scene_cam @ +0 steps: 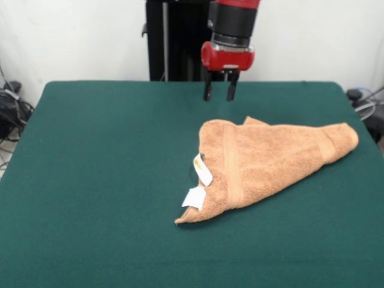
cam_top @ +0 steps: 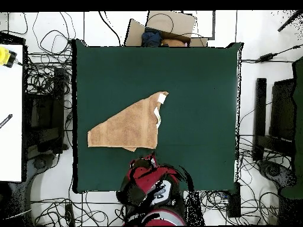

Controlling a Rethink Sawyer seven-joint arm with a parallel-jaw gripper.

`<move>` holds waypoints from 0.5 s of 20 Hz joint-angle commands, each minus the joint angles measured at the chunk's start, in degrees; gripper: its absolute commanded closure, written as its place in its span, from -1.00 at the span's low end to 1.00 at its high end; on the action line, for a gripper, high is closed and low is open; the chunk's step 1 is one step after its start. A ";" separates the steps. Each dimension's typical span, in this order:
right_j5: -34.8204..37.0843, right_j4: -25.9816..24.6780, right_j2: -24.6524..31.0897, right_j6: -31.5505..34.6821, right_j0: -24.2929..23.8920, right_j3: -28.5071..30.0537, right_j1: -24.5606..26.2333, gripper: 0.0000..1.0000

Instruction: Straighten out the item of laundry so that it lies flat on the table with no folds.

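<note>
The item of laundry [scene_cam: 270, 162] is an orange-tan terry towel folded over itself into a rough triangle on the right half of the green table [scene_cam: 102, 180]. Two small white tags [scene_cam: 200, 183] stick out at its near left edge, and a woven band runs beside them. In the overhead view the towel [cam_top: 127, 125] lies left of centre with its tags [cam_top: 160, 100] at the upper tip. My gripper [scene_cam: 219, 93] hangs above the table behind the towel's far left corner, apart from it. Its two black fingers stand open with nothing between them. From overhead the arm [cam_top: 151, 186] covers the gripper.
Cables and dark equipment [scene_cam: 12, 111] lie off the table's left side, more cables [scene_cam: 366, 102] off its right. In the overhead view a white bench [cam_top: 10, 112] stands at the left, a cardboard box [cam_top: 168, 26] beyond the table's top edge, and cables ring the table.
</note>
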 commanded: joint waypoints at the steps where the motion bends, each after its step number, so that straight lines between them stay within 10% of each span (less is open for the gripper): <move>1: 1.14 -7.42 4.44 -0.27 -0.81 -3.12 0.87 -1.00; 10: -5.85 -2.94 -3.11 3.90 8.45 -7.50 6.36 -1.00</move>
